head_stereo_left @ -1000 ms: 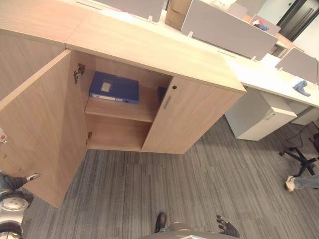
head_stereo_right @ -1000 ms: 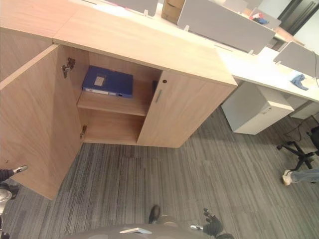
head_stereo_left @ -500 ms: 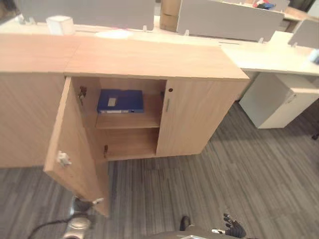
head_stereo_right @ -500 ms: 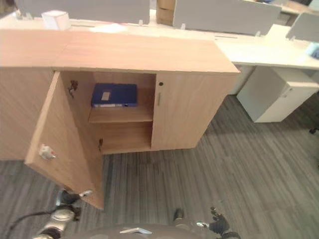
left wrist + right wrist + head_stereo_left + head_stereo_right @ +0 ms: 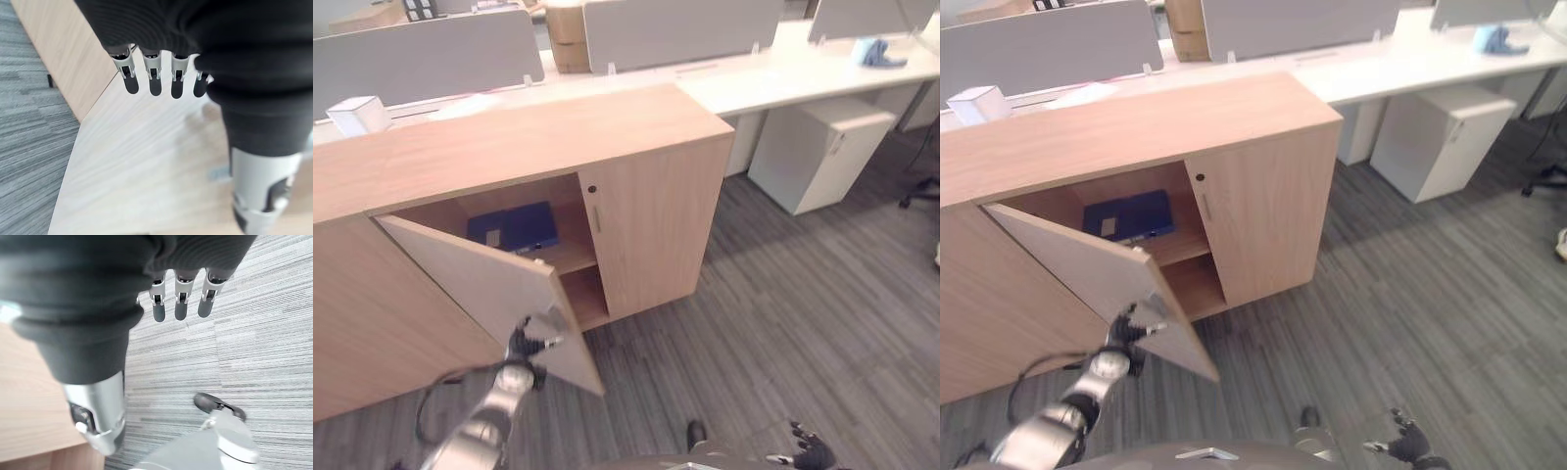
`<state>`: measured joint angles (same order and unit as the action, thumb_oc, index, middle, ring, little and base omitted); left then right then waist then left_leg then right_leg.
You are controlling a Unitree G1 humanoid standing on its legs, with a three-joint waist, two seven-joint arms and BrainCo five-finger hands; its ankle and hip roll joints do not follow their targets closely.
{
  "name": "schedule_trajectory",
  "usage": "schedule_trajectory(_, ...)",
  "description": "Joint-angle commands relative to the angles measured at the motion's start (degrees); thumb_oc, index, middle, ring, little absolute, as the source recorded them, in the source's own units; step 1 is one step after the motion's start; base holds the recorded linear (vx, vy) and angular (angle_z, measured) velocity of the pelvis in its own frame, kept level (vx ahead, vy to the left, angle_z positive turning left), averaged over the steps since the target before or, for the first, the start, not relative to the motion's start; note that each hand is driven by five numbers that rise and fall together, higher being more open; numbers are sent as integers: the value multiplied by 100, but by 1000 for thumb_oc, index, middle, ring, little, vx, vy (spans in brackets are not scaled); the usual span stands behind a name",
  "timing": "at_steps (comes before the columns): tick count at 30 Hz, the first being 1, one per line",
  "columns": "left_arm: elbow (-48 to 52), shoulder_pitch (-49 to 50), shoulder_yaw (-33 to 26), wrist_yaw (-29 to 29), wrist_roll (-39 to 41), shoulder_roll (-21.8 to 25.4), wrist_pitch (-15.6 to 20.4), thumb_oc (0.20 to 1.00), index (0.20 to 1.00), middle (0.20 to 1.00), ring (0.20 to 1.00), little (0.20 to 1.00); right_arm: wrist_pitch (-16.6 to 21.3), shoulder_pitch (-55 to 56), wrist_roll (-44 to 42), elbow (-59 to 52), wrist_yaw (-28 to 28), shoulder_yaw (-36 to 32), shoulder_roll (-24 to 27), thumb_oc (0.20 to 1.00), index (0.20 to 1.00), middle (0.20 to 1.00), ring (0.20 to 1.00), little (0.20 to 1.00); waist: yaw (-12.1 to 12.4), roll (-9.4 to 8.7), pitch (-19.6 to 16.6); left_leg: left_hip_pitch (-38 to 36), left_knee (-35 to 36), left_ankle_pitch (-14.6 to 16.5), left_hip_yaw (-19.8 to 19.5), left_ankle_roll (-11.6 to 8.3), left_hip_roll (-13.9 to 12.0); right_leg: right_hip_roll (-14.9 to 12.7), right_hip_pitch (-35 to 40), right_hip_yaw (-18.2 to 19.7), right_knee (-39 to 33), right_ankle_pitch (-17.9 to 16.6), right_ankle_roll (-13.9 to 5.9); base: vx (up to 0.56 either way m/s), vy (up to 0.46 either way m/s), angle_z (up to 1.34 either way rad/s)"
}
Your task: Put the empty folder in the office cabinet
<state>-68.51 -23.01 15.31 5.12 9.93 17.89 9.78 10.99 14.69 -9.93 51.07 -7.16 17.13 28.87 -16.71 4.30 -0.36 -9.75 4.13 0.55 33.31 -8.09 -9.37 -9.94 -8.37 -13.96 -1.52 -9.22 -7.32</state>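
A blue folder (image 5: pixel 512 227) lies flat on the upper shelf of the wooden office cabinet (image 5: pixel 529 137), seen through the gap of the left door (image 5: pixel 470 279). That door stands half open, angled across the opening. My left hand (image 5: pixel 524 345) is open, its straight fingers (image 5: pixel 151 81) close to the door's outer face near the handle; I cannot tell whether they touch it. Low at my right side, my right hand (image 5: pixel 808 455) hangs open over the grey carpet with relaxed fingers (image 5: pixel 178 303) and holds nothing.
The cabinet's right door (image 5: pixel 651 220) is shut. A small white box (image 5: pixel 357 115) sits on the desk behind the cabinet at the left. Behind run white desks with grey dividers (image 5: pixel 680 29) and a cardboard box (image 5: pixel 566 34). A white pedestal unit (image 5: pixel 813 152) stands to the right.
The camera has swung, so the whole scene has shifted. The left door has turned from wide open to half open, and my left hand has come up to its outer face.
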Motion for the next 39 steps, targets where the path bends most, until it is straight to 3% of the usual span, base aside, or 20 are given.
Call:
schedule_trajectory(1, -144, -633, -414, 115, 228, 1236, 340, 1000, 1000, 1000, 1000, 1000, 170, -312, -57, -86, 81, -138, -118, 1000, 1000, 1000, 1000, 1000, -146, -390, -19, 54, 87, -112, -391, -335, -452, -155, -470, 355, -197, -351, -484, -1, -104, -63)
schedule_trajectory(8, -383, -1820, -279, 79, 380, 2089, 248, 1000, 1000, 1000, 1000, 1000, 225, -403, -254, -108, 109, -243, 120, 1000, 1000, 1000, 1000, 1000, -189, -221, 69, 403, 87, -360, -341, -504, -680, 9, -798, 343, -176, -317, -425, -16, -61, -23)
schedule_trajectory(13, -417, -2167, -165, 64, 345, 2266, 216, 1000, 1000, 1000, 1000, 1000, 247, -440, -337, -92, 142, -284, 115, 1000, 1000, 1000, 1000, 1000, -115, -163, 145, 489, 87, -448, -401, -557, -776, 41, -789, 252, -175, -264, -383, -5, -41, 2)
schedule_trajectory(19, -336, -1714, -135, -21, 294, 1772, 217, 1000, 1000, 1000, 1000, 1000, 304, -421, -273, -13, 195, -239, -11, 1000, 1000, 1000, 1000, 1000, -3, -102, 209, 434, 87, -496, -498, -576, -852, 58, -592, 116, -116, -68, -281, 24, -60, 13)
schedule_trajectory(21, -352, -1001, -344, -83, 379, 1262, 197, 1000, 1000, 1000, 1000, 1000, 291, -459, -196, 16, 223, -183, -111, 1000, 1000, 1000, 1000, 1000, 84, -66, 210, 318, 87, -606, -513, -607, -922, 115, -405, 58, -43, 108, -169, 75, -130, 14)
schedule_trajectory(23, -334, -729, -415, -120, 384, 1104, 200, 1000, 1000, 1000, 1000, 1000, 289, -459, -166, 22, 229, -169, -151, 1000, 1000, 1000, 1000, 1000, 118, -47, 202, 254, 87, -649, -516, -613, -957, 148, -320, 30, -23, 185, -128, 47, -75, 7)
schedule_trajectory(26, -68, 488, -439, -345, 339, 411, 210, 1000, 1000, 1000, 1000, 1000, 266, -662, -41, 154, 299, -110, -265, 1000, 1000, 1000, 1000, 1000, 365, -11, 251, 68, -73, -1019, -668, -609, -1056, 338, 79, -48, -86, 384, 46, 37, -90, 7)
schedule_trajectory(28, 65, 831, -419, -427, 313, 299, 222, 1000, 1000, 1000, 1000, 1000, 269, -746, -9, 202, 317, -109, -273, 1000, 1000, 1000, 1000, 1000, 467, -21, 278, 95, -238, -1011, -781, -584, -1050, 365, 150, -66, -111, 425, 81, -7, -59, -2)
schedule_trajectory(29, 169, 1130, -394, -491, 309, 197, 201, 1000, 1000, 1000, 1000, 1000, 246, -867, 47, 232, 347, -67, -275, 1000, 1000, 1000, 1000, 1000, 616, -42, 310, 217, -433, -1028, -1105, -525, -967, 389, 186, -49, -124, 445, 134, -26, -63, -6)
schedule_trajectory(30, 292, 1644, -391, -612, 348, 19, 216, 1000, 1000, 1000, 1000, 1000, 227, -1050, 103, 307, 354, 1, -324, 1000, 1000, 1000, 1000, 1000, 877, -133, 359, 445, -620, -806, -1813, -327, -587, 364, 333, -13, -188, 489, 156, -19, -42, -2)
schedule_trajectory(31, 292, 1644, -391, -612, 348, 19, 216, 1000, 1000, 1000, 1000, 1000, 227, -1050, 103, 307, 354, 1, -324, 1000, 1000, 1000, 1000, 1000, 877, -133, 359, 445, -620, -806, -1813, -327, -587, 364, 333, -13, -188, 489, 156, 7, -66, -3)
schedule_trajectory(32, 338, 2065, -456, -716, 418, -72, 210, 1000, 1000, 1000, 1000, 1000, 198, -1117, 154, 385, 348, 31, -395, 1000, 1000, 1000, 1000, 1000, 1061, -270, 369, 558, -646, -348, -2194, -108, -194, 312, 433, 16, -215, 508, 162, 4, -42, -10)
schedule_trajectory(33, 341, 2066, -458, -717, 418, -68, 208, 1000, 1000, 1000, 1000, 1000, 199, -1119, 155, 387, 348, 33, -399, 1000, 1000, 1000, 1000, 1000, 1049, -283, 348, 590, -646, -363, -2204, -99, -177, 295, 408, 10, -216, 498, 158, 7, -58, -27)
schedule_trajectory(35, 282, 2418, -515, -859, 470, -185, 170, 1000, 1000, 1000, 1000, 1000, 142, -1208, 267, 754, 357, 27, -521, 1000, 1000, 1000, 1000, 1000, 1267, -368, 325, 731, -537, 68, -2501, 143, 355, 256, 531, -23, -234, 513, 162, -28, -27, 8)
schedule_trajectory(39, -91, 2612, -498, -964, 286, -328, 82, 1000, 1000, 1000, 1000, 1000, 11, -1322, 447, 1246, 385, 72, -687, 1000, 1000, 1000, 1000, 1000, 1426, -361, 307, 826, -353, 11, -2730, 277, 698, 231, 639, -127, -228, 501, 154, -52, 39, 18)
